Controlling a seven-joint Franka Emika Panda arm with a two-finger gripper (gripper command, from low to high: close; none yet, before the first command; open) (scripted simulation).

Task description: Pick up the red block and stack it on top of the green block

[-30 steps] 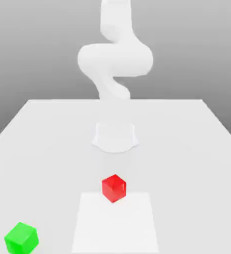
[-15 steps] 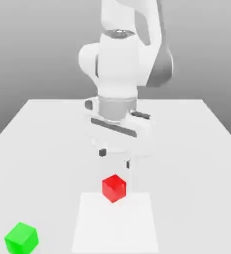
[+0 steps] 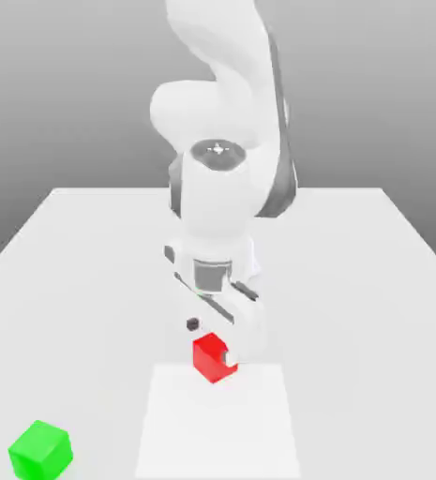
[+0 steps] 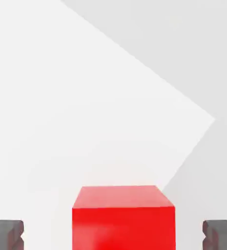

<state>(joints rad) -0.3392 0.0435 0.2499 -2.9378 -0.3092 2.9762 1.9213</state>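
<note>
Your tool (image 3: 209,339) has dropped from above the counter to straddle the red block (image 3: 214,357), its fingers (image 4: 6,234) spread wide with clear gaps on both sides in the hand view, so you look ready to close. The block rests mid-counter at the back edge of a paler patch (image 3: 218,422). The green block (image 3: 40,449) lies well apart toward the exterior view's near left corner, with open counter (image 3: 353,281) between.
</note>
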